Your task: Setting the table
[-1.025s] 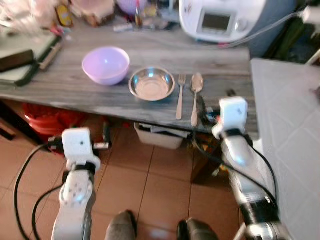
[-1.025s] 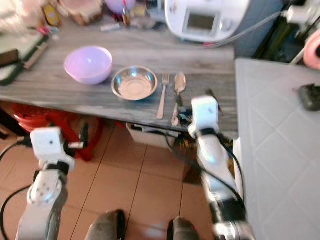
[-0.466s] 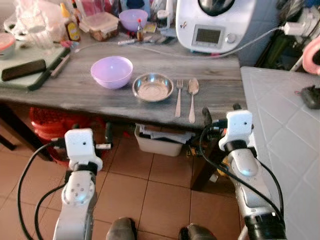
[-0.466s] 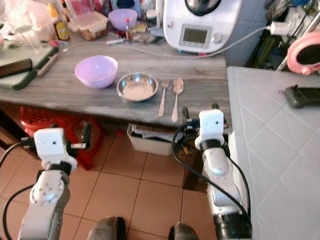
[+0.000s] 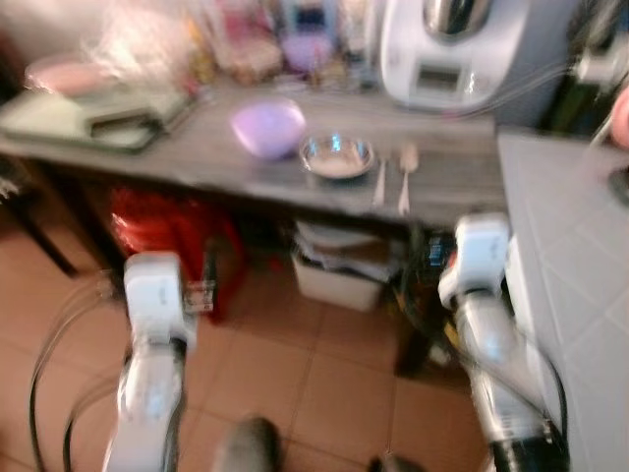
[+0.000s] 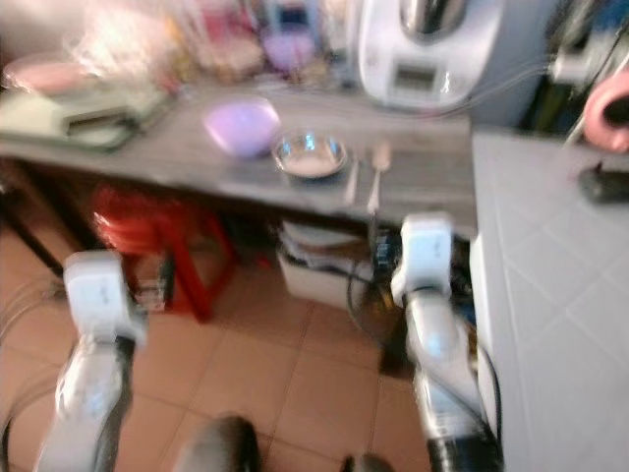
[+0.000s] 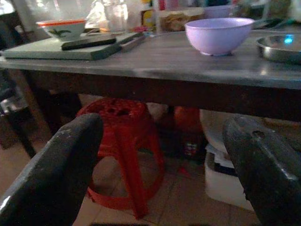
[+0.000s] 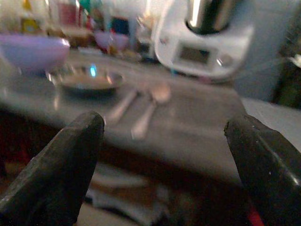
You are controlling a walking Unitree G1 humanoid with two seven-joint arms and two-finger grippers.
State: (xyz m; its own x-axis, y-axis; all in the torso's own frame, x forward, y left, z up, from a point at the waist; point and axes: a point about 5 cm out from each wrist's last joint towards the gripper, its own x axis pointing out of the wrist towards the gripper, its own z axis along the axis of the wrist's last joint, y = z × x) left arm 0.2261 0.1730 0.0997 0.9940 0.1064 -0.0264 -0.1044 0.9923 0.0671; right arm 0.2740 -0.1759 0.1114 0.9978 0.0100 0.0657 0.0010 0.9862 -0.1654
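Fork (image 5: 379, 183) and spoon (image 5: 405, 177) lie at three o'clock of the steel bowl (image 5: 336, 157) on the worktop (image 5: 177, 147); left hand (image 7: 160, 155) and right hand (image 8: 162, 150) both spread wide, empty.

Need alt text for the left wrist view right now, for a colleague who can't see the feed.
Seen between the open left gripper, a wooden table edge holds a purple bowl beside a steel bowl. Further along lies a green board with a dark flat object on it and a patterned bowl behind. A red stool stands underneath the table.
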